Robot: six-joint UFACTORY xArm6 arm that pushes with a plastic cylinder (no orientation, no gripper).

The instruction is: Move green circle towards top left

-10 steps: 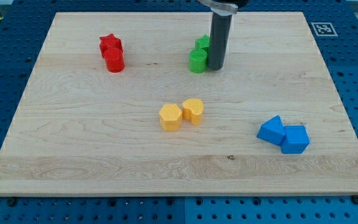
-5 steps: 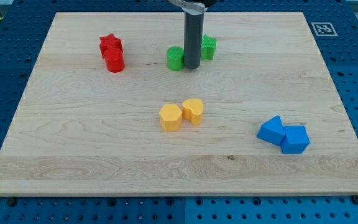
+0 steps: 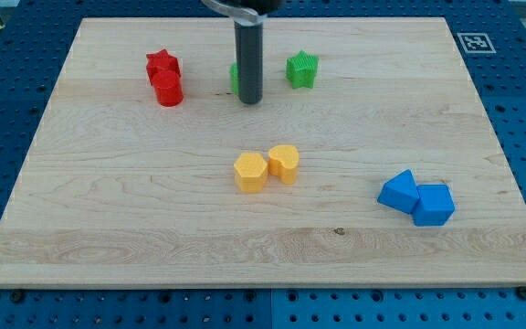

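Observation:
The green circle (image 3: 234,78) is a short green cylinder in the upper middle of the board, mostly hidden behind my rod; only its left edge shows. My tip (image 3: 249,100) rests on the board right against it, on its right and lower side. A green star (image 3: 302,69) stands apart to the right of the rod.
A red star (image 3: 161,63) and a red cylinder (image 3: 168,90) touch at the upper left. Two yellow blocks (image 3: 250,172) (image 3: 284,163) sit side by side at the centre. Two blue blocks (image 3: 399,192) (image 3: 433,205) lie at the lower right.
My tip has slid left across the upper board, pushing the green circle left and away from the green star. The other blocks have not moved.

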